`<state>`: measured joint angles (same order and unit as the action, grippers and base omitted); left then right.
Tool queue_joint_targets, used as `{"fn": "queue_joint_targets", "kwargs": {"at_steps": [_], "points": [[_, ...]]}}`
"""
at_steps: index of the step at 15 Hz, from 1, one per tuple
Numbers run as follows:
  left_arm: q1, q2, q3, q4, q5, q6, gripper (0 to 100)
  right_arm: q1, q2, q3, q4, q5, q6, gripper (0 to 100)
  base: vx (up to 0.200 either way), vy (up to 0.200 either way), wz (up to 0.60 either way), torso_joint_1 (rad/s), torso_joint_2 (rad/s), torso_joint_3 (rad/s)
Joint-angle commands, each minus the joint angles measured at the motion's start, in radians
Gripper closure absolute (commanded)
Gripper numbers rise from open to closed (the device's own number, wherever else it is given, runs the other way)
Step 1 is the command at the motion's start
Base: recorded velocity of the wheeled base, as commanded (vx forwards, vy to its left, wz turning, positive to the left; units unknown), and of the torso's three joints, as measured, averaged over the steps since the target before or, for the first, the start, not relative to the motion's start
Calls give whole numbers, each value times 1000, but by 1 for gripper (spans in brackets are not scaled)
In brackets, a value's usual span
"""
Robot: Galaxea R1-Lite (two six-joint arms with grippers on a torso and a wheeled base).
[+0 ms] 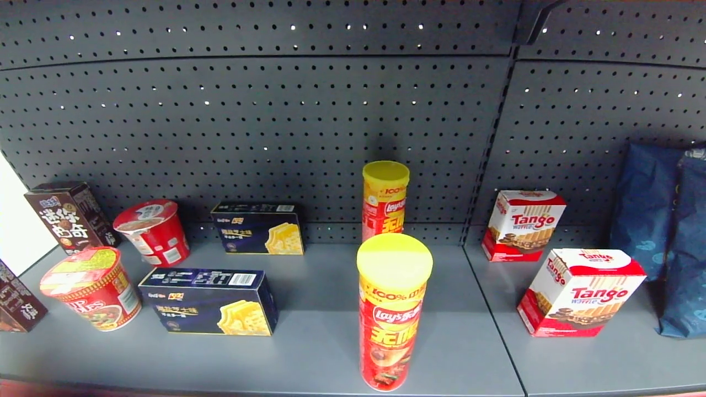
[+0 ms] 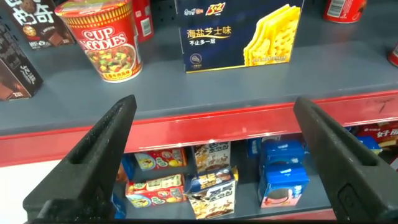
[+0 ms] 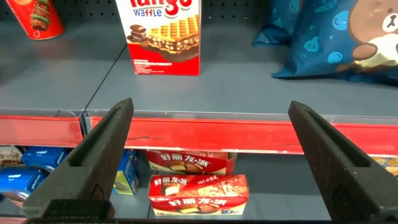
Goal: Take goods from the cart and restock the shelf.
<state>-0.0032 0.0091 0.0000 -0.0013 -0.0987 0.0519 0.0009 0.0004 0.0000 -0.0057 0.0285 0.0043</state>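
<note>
A grey shelf (image 1: 331, 342) carries two red chip cans with yellow lids, one at the front (image 1: 390, 311) and one behind (image 1: 384, 199). Left of them lie two dark blue cracker boxes (image 1: 212, 301) (image 1: 259, 227), two red noodle cups (image 1: 92, 288) (image 1: 153, 231) and two brown boxes (image 1: 70, 216). Two red and white wafer boxes (image 1: 579, 300) (image 1: 523, 225) stand to the right. My left gripper (image 2: 214, 162) is open with nothing between its fingers, in front of the shelf edge below a noodle cup (image 2: 106, 38) and a cracker box (image 2: 239, 34). My right gripper (image 3: 211, 162) is open and holds nothing, facing a wafer box (image 3: 163, 34).
Blue snack bags (image 1: 662, 231) lean at the shelf's far right. A red price strip (image 2: 249, 127) runs along the shelf front. The lower shelf holds several boxed goods (image 2: 211, 180) (image 3: 196, 190). A vertical divider seam (image 1: 496, 325) splits the shelf between the cans and the wafer boxes.
</note>
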Motion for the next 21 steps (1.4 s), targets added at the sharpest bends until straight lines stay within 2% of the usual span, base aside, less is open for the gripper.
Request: {"fn": "queue_joint_targets", "kwargs": {"at_steps": [1, 21], "points": [[0, 2, 0, 0, 1, -3, 0, 1, 0, 0, 0, 1, 0, 0, 0, 0, 0, 0, 0, 0], [0, 2, 0, 0, 1, -3, 0, 1, 0, 0, 0, 2, 0, 0, 0, 0, 0, 0, 0, 0]]}}
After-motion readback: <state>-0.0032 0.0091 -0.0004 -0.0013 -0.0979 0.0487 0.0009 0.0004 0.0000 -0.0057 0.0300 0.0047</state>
